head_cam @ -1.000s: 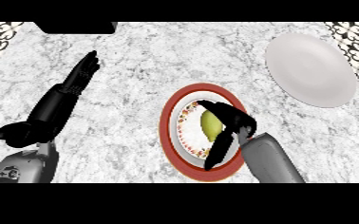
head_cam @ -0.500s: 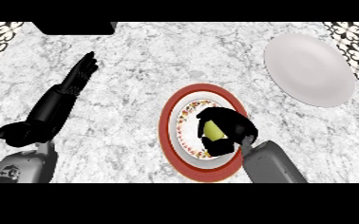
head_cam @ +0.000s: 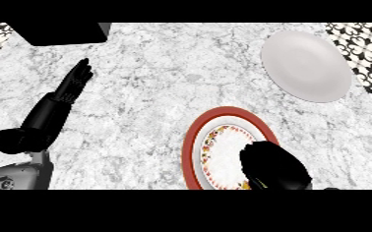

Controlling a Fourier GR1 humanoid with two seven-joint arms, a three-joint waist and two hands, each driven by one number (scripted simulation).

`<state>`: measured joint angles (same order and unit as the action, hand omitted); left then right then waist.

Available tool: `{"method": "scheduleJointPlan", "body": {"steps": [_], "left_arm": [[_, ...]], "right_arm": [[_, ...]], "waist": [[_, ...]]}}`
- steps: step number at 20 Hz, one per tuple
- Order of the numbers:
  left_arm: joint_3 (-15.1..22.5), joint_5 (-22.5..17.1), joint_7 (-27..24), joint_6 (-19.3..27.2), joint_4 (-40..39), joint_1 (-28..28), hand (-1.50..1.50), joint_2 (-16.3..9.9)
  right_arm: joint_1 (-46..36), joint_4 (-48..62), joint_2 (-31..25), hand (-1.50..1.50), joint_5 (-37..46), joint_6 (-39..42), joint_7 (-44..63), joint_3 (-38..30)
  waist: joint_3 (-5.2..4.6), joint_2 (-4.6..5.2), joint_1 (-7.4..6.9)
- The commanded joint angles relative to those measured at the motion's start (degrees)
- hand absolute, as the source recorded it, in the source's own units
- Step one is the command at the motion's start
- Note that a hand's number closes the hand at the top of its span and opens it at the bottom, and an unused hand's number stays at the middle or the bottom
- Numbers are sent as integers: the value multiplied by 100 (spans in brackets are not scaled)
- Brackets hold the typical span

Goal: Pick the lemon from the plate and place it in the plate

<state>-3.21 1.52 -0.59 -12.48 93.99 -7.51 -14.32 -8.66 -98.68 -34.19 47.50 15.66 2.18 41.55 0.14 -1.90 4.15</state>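
presumably curled around the lemon, which it hides, the right hand [head_cam: 274, 168] sits over the red-rimmed plate [head_cam: 195, 142] at lower right, the white plate [head_cam: 306, 66] waiting upper right; left hand [head_cam: 69, 91] rests open.

A grey marbled table [head_cam: 167, 78] is carrying a red-rimmed plate [head_cam: 190, 147] near its front edge, a plain white plate [head_cam: 305, 65] at the far right, and a black box [head_cam: 62, 32] at the far left

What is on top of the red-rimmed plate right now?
Only the right hand shows over the red-rimmed plate, fingers curled. No lemon is visible; the hand covers whatever it may hold.
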Motion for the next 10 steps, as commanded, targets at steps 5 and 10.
{"method": "scheduleJointPlan", "body": {"steps": [5,10], "left_arm": [[16,107,-129,143,312,398,0,90],[-83,-33,50,29,347,275,0,-9]], "right_arm": [[1778,-1455,-2062,150,141,-2441,-1638,-916],[2982,-1914,-2933,150,-930,-3399,-2469,-2080]], "waist": [[5,38,168],[-4,96,97]]}}
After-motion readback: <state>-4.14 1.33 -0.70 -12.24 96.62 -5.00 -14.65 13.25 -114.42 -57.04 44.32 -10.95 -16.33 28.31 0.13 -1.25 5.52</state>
